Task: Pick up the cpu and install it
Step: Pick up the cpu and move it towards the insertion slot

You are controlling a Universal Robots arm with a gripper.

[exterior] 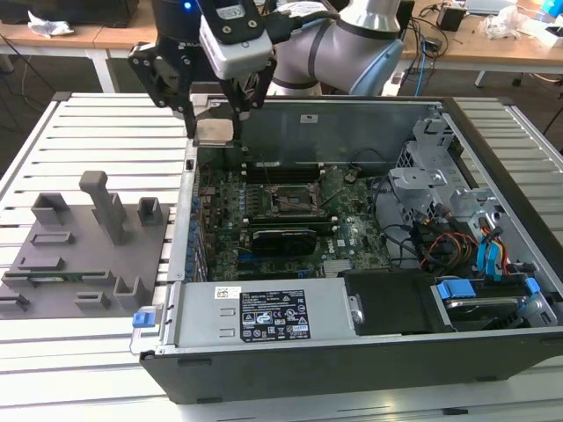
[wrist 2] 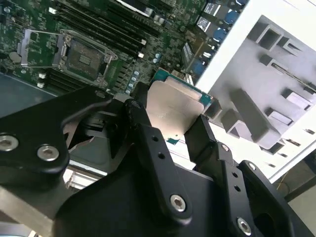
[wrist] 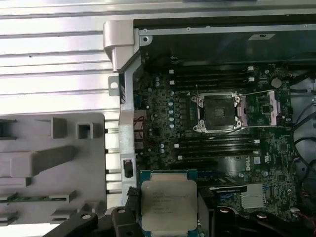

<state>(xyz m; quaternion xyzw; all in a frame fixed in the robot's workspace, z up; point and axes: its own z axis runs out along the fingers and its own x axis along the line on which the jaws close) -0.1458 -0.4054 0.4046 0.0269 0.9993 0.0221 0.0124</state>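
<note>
Exterior view: black two-fingered gripper [exterior: 216, 125] clamps the flat square silver-topped cpu [exterior: 215, 132] by opposite edges, over the far corner of the open grey computer case [exterior: 369, 123], at the exterior view's left. I'd judge it wants carrying level and squared to the open metal-framed socket [exterior: 288, 200].

Beyond the pincer [exterior: 215, 132] we see wooden desks [exterior: 79, 37] carrying cables [exterior: 428, 40]; below it spreads a white slatted table [exterior: 97, 132], dark floor [exterior: 19, 105] beside.

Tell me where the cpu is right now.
The cpu is held in the gripper above the far corner of the computer case, on the exterior view's left, short of the open socket.
</note>
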